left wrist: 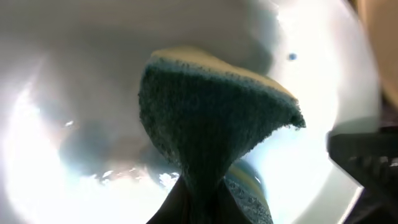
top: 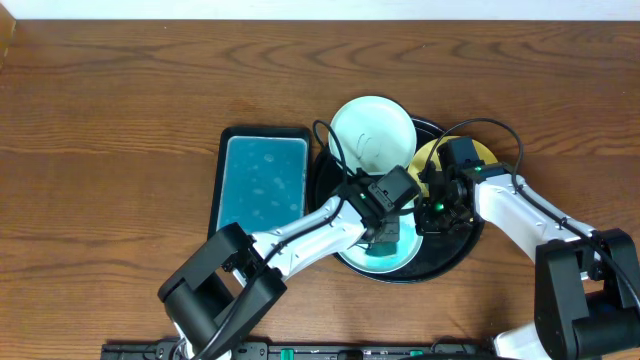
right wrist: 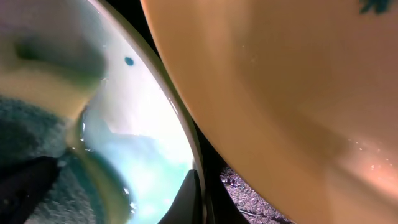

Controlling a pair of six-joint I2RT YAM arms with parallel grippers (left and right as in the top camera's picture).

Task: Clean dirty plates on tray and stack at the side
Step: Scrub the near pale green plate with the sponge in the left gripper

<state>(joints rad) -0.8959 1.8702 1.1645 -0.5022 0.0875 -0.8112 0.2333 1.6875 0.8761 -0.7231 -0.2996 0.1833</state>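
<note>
The black round tray point(top: 452, 252) holds three plates. One pale mint plate point(top: 372, 135) with faint marks leans on its far rim. The yellow plate point(top: 426, 156) lies at the right, partly under my right arm; in the right wrist view point(right wrist: 267, 81) it has a teal mark at its top edge. A second mint plate point(top: 396, 262) lies at the front. My left gripper point(top: 385, 232) is shut on a teal and yellow sponge point(left wrist: 211, 118) pressed onto this plate point(left wrist: 74, 74). My right gripper point(top: 432, 212) is shut on the plate's rim point(right wrist: 149, 118), which has a small teal dot.
A rectangular teal tray point(top: 263, 180) lies just left of the black tray. The wooden table point(top: 120, 120) stretches to the left and far side. The two arms meet close together over the tray's front half.
</note>
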